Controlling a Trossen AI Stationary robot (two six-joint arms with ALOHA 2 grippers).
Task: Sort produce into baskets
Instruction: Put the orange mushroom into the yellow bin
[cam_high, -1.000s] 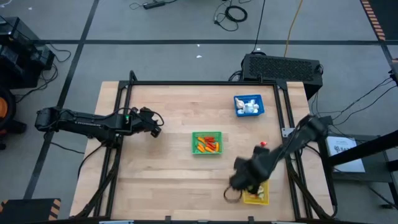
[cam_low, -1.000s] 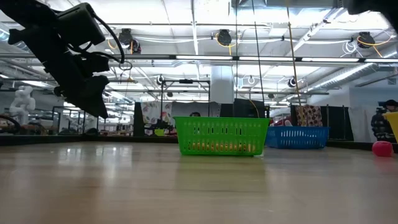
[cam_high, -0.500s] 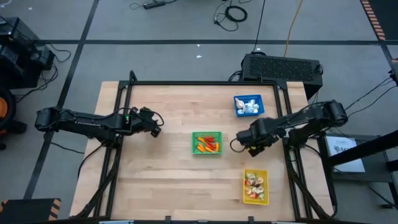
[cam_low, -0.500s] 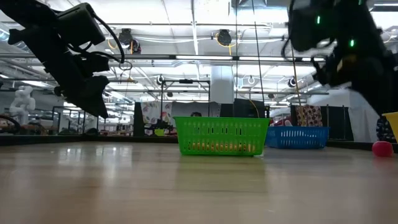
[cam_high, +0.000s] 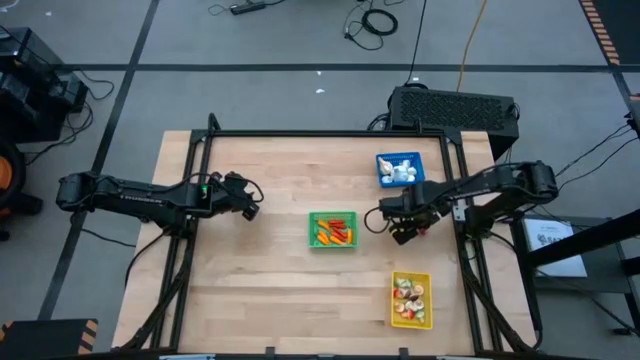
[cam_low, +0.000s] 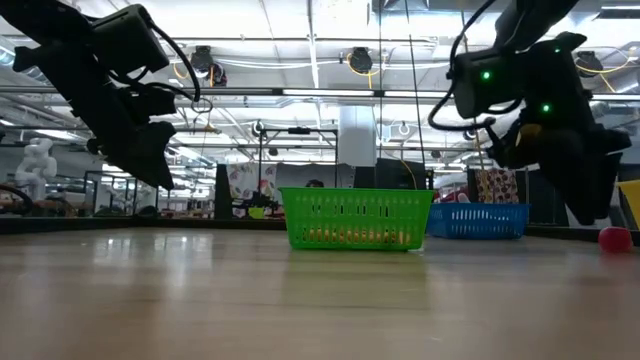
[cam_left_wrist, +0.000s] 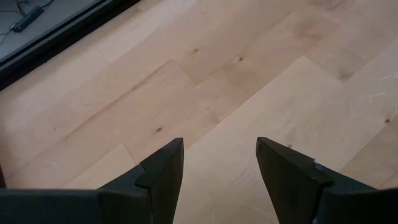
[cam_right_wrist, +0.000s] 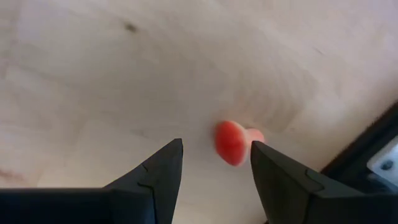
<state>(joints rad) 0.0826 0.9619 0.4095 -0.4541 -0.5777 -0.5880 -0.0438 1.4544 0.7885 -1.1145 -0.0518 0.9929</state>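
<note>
A small red toy piece with a pale stem lies on the bare wood near the table's right edge and also shows in the low view. My right gripper hangs open above it, pointing down, with the piece just ahead of the gap and close to one finger. My left gripper waits open over the left of the table, holding nothing. The green basket holds orange and red pieces. White pieces lie in the blue basket, and mixed pieces in the yellow basket.
A black frame rail runs along the table's right side, close to the red piece. Bare wood spreads over the left and near parts of the table. The green basket stands just left of my right gripper.
My right gripper has swung from over the yellow basket toward the table's far edge. It has rolled about its own line and come down over the red piece. The left arm has kept still.
</note>
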